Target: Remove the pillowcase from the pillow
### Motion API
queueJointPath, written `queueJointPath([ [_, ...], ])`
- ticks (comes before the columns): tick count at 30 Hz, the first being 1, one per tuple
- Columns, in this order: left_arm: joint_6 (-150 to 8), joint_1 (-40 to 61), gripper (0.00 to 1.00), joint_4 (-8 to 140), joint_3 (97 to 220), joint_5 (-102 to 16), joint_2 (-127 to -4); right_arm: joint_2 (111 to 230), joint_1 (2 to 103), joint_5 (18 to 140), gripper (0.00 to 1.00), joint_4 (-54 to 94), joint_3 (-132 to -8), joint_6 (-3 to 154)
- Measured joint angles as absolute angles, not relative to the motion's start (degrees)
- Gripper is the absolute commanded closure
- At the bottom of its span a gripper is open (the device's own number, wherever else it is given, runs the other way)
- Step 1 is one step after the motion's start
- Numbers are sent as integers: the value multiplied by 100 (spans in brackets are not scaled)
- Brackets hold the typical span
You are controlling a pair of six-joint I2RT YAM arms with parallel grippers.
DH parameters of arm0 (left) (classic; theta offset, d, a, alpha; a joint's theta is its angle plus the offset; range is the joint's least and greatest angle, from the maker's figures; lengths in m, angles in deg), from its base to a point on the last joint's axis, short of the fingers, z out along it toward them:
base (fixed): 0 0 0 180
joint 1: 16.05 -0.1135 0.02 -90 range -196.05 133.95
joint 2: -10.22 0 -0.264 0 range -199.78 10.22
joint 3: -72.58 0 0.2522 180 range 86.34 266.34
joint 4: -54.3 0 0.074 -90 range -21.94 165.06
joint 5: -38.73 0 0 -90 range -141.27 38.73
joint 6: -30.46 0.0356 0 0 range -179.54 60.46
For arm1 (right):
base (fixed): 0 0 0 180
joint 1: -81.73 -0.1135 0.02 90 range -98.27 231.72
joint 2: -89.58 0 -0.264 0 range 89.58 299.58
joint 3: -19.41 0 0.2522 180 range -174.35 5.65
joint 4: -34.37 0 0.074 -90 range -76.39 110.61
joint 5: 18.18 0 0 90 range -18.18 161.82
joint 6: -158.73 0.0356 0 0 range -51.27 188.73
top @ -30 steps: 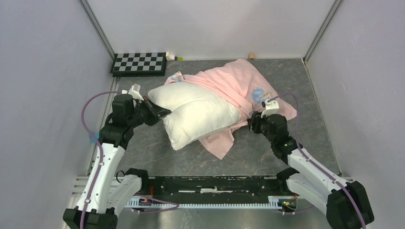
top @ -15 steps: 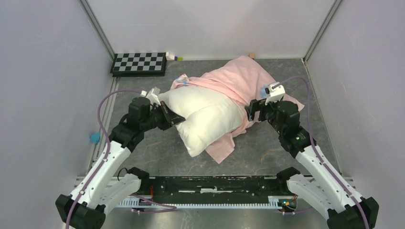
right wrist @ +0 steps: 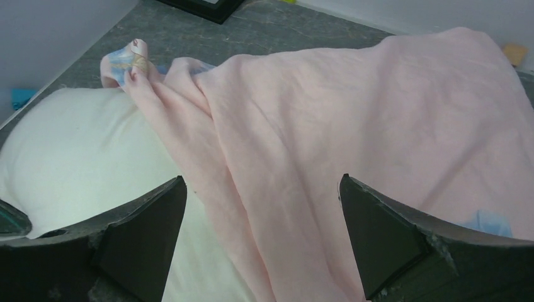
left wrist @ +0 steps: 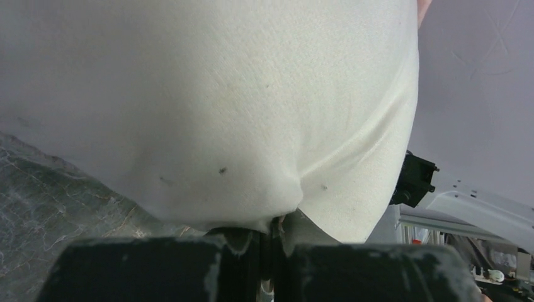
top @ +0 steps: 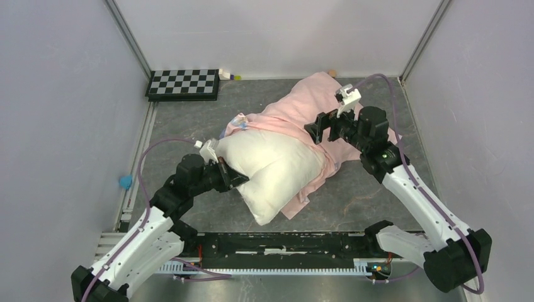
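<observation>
The pillow is matt cream cloth with a fine, slightly pebbled weave and a few dark specks. The pillowcase is thin, soft pink cloth, matt, creased into loose folds. The table has a grey, stone-veined finish, smooth and dull. The fingers look like black matt plastic, perhaps rubber-faced, scuffed pale at the edges.

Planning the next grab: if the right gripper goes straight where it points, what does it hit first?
Most likely the pink pillowcase, draped right ahead of the open right gripper.
</observation>
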State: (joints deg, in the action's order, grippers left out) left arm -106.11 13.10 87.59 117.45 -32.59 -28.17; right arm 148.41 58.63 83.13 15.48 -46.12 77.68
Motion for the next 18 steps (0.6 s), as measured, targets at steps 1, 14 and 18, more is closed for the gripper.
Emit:
queueJointPath([
  [1, -10624, 1367, 97, 8675, 11625, -3288, -2753, 14987, 5863, 8444, 2, 1563, -4725, 7768],
  [14, -10595, 3168, 98, 8245, 11107, -4300, -2664, 16362, 4725, 8411, 2, 1225, -5856, 7162],
  [18, -10550, 3524, 97, 8230, 11087, -4715, -2721, 17031, 4150, 7902, 2, 857, -6415, 6786],
])
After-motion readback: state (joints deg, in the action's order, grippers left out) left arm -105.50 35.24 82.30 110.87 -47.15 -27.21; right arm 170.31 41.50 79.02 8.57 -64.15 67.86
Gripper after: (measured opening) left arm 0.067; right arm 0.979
